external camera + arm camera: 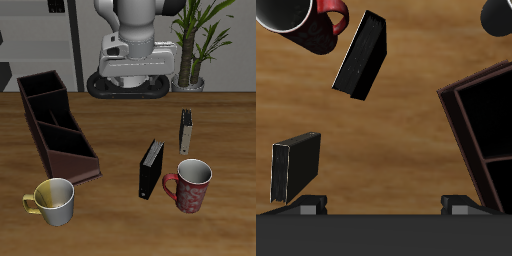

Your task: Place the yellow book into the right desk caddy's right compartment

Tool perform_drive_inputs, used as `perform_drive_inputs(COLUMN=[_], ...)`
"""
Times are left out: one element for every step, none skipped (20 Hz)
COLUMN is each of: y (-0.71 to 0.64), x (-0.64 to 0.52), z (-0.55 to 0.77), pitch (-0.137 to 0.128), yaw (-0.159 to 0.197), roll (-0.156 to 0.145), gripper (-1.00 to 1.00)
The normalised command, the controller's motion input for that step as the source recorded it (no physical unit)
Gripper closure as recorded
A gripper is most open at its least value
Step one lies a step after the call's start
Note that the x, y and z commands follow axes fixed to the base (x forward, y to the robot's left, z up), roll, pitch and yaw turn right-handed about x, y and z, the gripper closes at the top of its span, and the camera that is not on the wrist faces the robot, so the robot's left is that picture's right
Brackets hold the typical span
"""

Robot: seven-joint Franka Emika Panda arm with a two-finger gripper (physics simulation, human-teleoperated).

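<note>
The yellow book (186,130) stands upright on the table, a thin dark book with pale edges, behind the red mug. It also shows in the wrist view (296,168). The right desk caddy (33,128), long and maroon-brown, lies across the table from it; one end shows in the wrist view (461,120). Its squarish end compartment (42,90) is at the back end and is empty. My gripper (386,205) is open and empty, high above the table's back, far from the book and the caddy.
A thicker black book (151,168) stands between the caddy and the red mug (188,186). A white-and-yellow mug (52,200) stands by the caddy's front end. A potted plant (195,45) is behind the table.
</note>
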Motion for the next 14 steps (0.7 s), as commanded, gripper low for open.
perform_drive_inputs(y=[0.09, 0.06, 0.19, 0.0, 0.19, -0.01, 0.99, 0.0, 0.26, 0.6, 0.43, 0.77, 0.5, 0.83], x=[0.02, -0.03, -0.02, -0.03, 0.02, 0.0, -0.21, 0.0, -0.07, -0.07, -0.08, -0.2, -0.19, -0.31], z=[0.06, 0.04, 0.09, -0.01, 0.17, 0.02, 0.1, 0.0, -0.02, -0.14, -0.22, -0.33, -0.18, -0.17], pitch=[-0.032, -0.005, -0.011, 0.0, -0.011, 0.0, -0.03, 0.0, -0.015, -0.005, -0.001, 0.036, -0.062, -0.107], yaw=[0.021, -0.032, 0.014, 0.0, -0.081, 0.0, -0.048, 0.0, -0.005, 0.036, -0.035, -0.025, -0.023, 0.022], roll=[0.0, -0.007, 0.04, 0.0, -0.066, 0.0, 0.053, 0.0, -0.021, -0.003, -0.164, -0.027, -0.142, -0.039], gripper=[-1.0, -1.0, -1.0, -1.0, -1.0, -1.0, -1.0, -1.0, -1.0, -1.0, -1.0, -1.0, -1.0, -1.0])
